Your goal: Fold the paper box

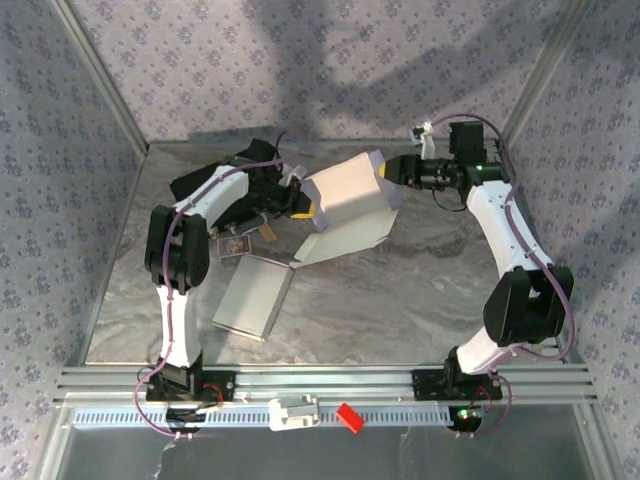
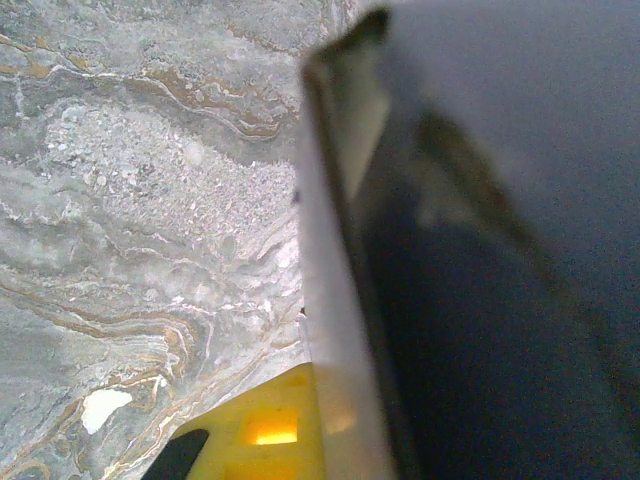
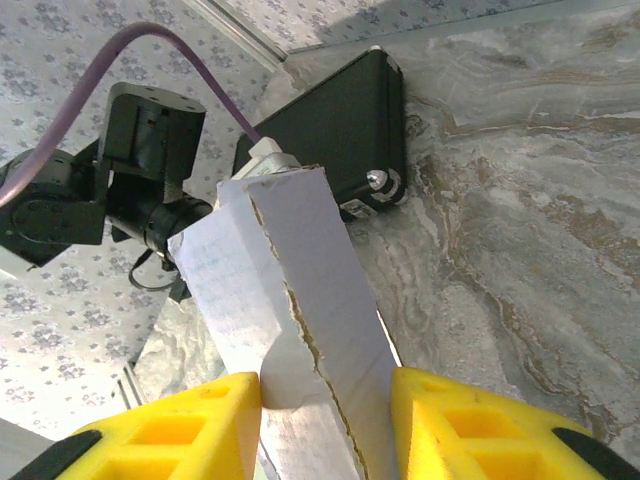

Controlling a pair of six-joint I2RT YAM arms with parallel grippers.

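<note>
Two grippers meet on one paper box (image 1: pixel 350 200), which hangs above the middle of the marbled table (image 1: pixel 420 290), toward the far side, raised and tilted between them. Box white, part-formed: a boxy body up high and a long panel sloping down to the left toward the tabletop. A flat grey-white panel (image 1: pixel 255 295) lies on the table, its upper corner reaching the low end of that slope; cannot tell if they are joined. Left gripper (image 1: pixel 303 207) at the box's left edge, a bit of yellow showing against the white. From the left wrist, one yellow finger (image 2: pixel 265 435) sits low in the picture with the pale edge of the box wall (image 2: pixel 335 300) running up right against it, and a dark shadowed surface to the right; the fingers are pressed together on that thin wall. Right gripper (image 1: pixel 388 172) at the box's upper right corner. From the right wrist, both yellow fingers (image 3: pixel 170 430) stand either side of a folded white wall (image 3: pixel 300 320), not yet closed on it; the wall shows a ragged crease line down its length. Beyond that wall, the left arm's black body (image 3: pixel 130 177) and a purple cable (image 3: pixel 150 50). A small printed card (image 1: pixel 235 245) lies flat on the table near the left arm. A red piece (image 1: pixel 348 418) and a white piece (image 1: pixel 293 412) sit on the front rail between the arm bases.
</note>
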